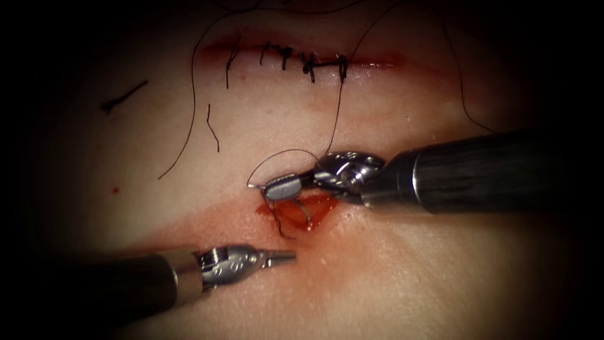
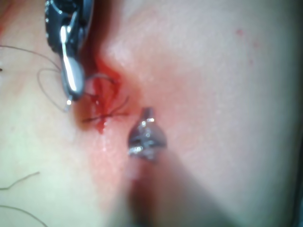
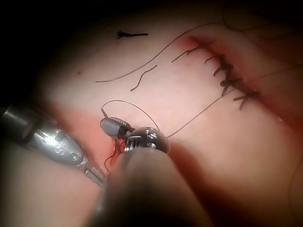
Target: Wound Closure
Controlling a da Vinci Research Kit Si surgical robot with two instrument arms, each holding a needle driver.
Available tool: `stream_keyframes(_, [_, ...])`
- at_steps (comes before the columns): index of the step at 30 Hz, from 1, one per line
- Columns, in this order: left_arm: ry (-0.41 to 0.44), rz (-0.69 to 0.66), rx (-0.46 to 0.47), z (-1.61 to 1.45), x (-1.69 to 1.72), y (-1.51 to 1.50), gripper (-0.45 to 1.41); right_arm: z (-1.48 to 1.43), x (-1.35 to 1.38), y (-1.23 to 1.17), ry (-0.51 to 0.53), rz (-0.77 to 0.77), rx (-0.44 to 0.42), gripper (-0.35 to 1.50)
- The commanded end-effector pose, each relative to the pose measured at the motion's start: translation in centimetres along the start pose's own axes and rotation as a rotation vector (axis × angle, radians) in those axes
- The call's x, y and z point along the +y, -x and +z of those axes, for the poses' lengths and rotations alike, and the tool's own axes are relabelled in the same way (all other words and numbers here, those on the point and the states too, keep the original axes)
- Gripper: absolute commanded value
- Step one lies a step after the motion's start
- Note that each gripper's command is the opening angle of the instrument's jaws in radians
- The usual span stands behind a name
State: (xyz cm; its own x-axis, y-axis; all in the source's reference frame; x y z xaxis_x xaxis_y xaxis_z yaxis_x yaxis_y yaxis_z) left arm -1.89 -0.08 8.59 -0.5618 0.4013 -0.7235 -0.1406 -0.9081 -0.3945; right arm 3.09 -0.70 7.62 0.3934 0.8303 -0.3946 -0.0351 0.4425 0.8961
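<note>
My right tool [image 1: 277,187] [image 3: 112,126] [image 2: 71,78] comes in from the right, its jaws shut on the needle [image 1: 306,211] near its tail end. The needle's grey curve dips below the jaws into the small red cut [image 1: 318,204] in the tissue [image 1: 402,271]. The thread [image 1: 277,153] arcs from the jaws' left tip back over the tool and runs up to the stitched cut [image 1: 302,60]. My left tool [image 1: 283,256] [image 2: 147,124] [image 3: 94,174] lies just below and left of the small cut, jaws shut and holding nothing. A dark thread strand [image 2: 111,112] crosses the cut.
The long upper cut carries several dark stitches [image 3: 229,75]. Loose cut ends of thread [image 1: 212,129] [image 1: 123,97] lie on the tissue at the upper left. A long thread [image 1: 189,107] curves down the left. Red fluid [image 1: 220,220] stains the tissue around the small cut.
</note>
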Motion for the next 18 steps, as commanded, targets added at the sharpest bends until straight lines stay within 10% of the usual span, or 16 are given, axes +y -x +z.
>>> stream_keyframes(1, [0.003, -0.001, 0.001, 0.10, 0.03, 0.03, -0.45, 0.08, 0.04, 0.04, -0.001, -0.022, 0.000, -0.35])
stream_keyframes(6, [0.003, -0.001, 0.001, 0.09, 0.03, 0.03, -0.45, 0.07, 0.06, 0.03, 0.003, -0.128, 0.003, -0.33])
stream_keyframes(7, [0.003, -0.001, 0.001, 0.09, 0.04, 0.03, -0.45, 0.07, 0.06, 0.03, 0.007, -0.158, 0.004, 0.16])
stream_keyframes(11, [0.003, -0.001, 0.001, 0.08, 0.05, 0.03, -0.45, 0.06, 0.08, 0.03, 0.054, -0.268, -0.010, 0.93])
stream_keyframes(18, [0.004, -0.001, 0.001, 0.08, 0.05, 0.03, -0.45, 0.00, 0.17, -0.03, 0.186, -0.430, -0.045, 1.32])
